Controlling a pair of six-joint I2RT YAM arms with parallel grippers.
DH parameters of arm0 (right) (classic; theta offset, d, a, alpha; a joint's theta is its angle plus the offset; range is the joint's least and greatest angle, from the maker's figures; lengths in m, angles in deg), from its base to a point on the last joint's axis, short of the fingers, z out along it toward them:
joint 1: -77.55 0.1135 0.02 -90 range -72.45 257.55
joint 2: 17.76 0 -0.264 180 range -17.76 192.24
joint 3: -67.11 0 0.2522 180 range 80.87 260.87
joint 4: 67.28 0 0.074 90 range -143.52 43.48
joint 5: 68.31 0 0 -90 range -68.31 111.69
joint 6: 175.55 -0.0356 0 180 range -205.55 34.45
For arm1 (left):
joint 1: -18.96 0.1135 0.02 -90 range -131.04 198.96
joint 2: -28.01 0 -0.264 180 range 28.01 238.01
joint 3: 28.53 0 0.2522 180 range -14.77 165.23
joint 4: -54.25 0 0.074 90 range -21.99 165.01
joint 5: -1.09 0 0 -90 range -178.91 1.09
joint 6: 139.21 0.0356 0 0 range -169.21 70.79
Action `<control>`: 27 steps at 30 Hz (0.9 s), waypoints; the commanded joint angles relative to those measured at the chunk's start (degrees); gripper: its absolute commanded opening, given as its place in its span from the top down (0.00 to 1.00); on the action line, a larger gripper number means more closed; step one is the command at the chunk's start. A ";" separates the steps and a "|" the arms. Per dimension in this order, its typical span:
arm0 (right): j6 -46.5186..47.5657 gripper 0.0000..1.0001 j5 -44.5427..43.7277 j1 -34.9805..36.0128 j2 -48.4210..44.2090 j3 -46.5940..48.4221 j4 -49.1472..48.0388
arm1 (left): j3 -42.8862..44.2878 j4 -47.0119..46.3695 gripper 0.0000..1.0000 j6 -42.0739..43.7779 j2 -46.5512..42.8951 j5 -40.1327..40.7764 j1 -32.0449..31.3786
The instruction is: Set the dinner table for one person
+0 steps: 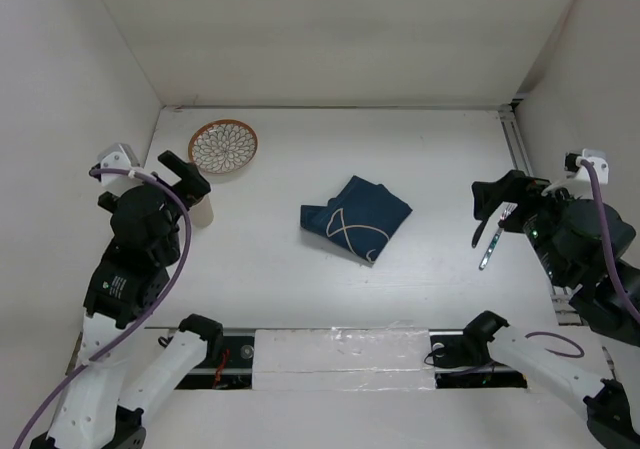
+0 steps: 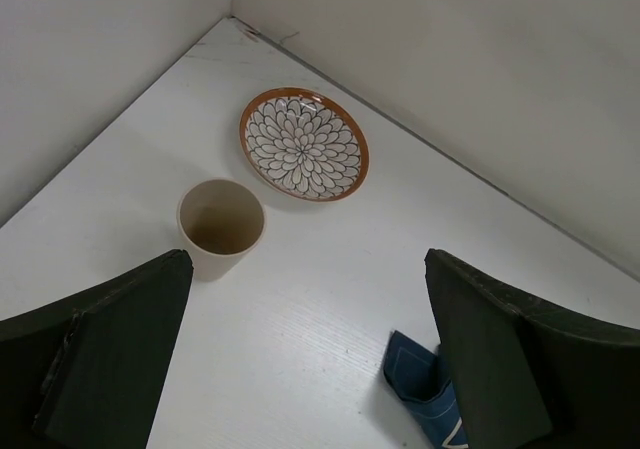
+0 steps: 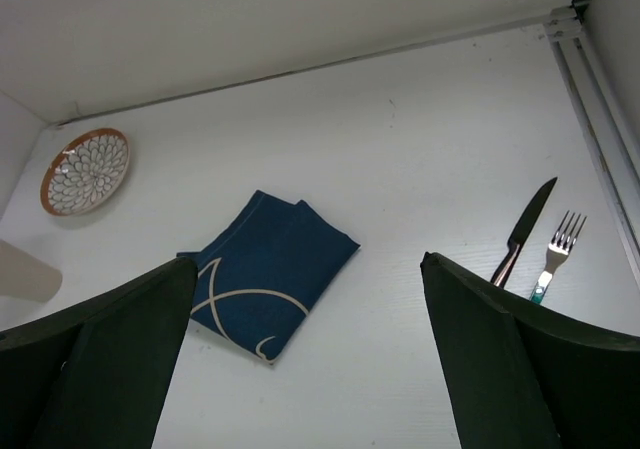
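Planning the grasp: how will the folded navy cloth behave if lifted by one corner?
The navy cloth lies folded in loose layers, so it will probably droop and unfold. It looks thin, so likely light. Pushed on the smooth table, it may bunch up.

top: overhead, whole dinner table (image 1: 440, 149) | left wrist: near plate (image 2: 303, 145) | right wrist: farther, same plate

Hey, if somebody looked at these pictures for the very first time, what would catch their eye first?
The folded navy placemat with its white line drawing stands out most, lying alone in the middle of the white table. Next comes the flower-patterned plate with an orange rim at the far left, with a plain cup standing upright just nearer than it. A knife and fork lie side by side near the right edge.
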 commanded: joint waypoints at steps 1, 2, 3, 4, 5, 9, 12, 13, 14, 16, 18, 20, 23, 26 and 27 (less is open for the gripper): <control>-0.50 0.00 0.12 -0.24 -1.41 1.57 -1.92 | -0.73 -1.05 0.00 0.09 -0.70 -0.62 -0.29; -0.50 0.00 0.13 -0.24 -1.41 1.57 -2.70 | -1.34 -1.05 0.00 0.09 -1.22 -0.62 -0.29; 0.03 0.00 0.82 -0.24 -1.94 0.87 -3.93 | -1.35 -1.05 0.00 0.09 -1.23 -1.93 -0.29; 0.03 0.00 0.83 -0.24 -1.94 0.34 -4.90 | -2.13 -1.66 0.00 0.09 -1.23 -2.90 -0.29; 0.03 0.00 2.05 -0.24 -1.94 -0.36 -5.95 | -2.66 -2.18 0.00 0.09 -1.23 -4.13 -0.29; 0.65 0.00 6.10 -0.24 2.88 -5.72 -13.15 | -8.45 -6.13 0.00 0.62 -0.71 -9.93 -0.29; -0.75 0.00 9.87 -3.48 13.50 -8.01 -16.24 | -11.45 -9.30 0.00 0.62 1.23 -12.57 -0.29; -2.50 0.00 11.19 -6.28 16.23 -8.01 -16.24 | -12.24 -9.31 0.00 0.62 1.75 -13.18 -0.29; -3.13 0.00 13.03 -7.96 20.34 -10.62 -19.55 | -12.86 -9.31 0.00 0.62 2.37 -13.71 -0.29; -3.84 0.00 21.43 -11.73 24.06 -13.10 -23.78 | -12.86 -9.31 0.00 1.23 3.16 -14.25 -0.29; -5.06 0.00 26.30 -16.40 30.12 -15.13 -29.04 | -12.86 -9.31 0.00 1.76 3.16 -15.99 -0.29; -5.07 0.00 30.26 -18.68 34.51 -15.13 -31.35 | -13.48 -10.88 0.00 2.46 3.16 -17.58 -0.29; -1.30 0.00 36.47 -20.27 41.99 -13.99 -34.60 | -14.00 -10.89 0.00 3.08 3.16 -19.61 -0.29; 4.41 0.00 48.75 -22.38 47.97 -13.99 -40.57 | -14.01 -11.42 0.00 3.60 3.16 -21.01 -0.29; 5.21 0.00 51.78 -23.69 49.72 -13.99 -41.55 | -14.01 -12.03 0.00 3.60 3.16 -21.62 -0.29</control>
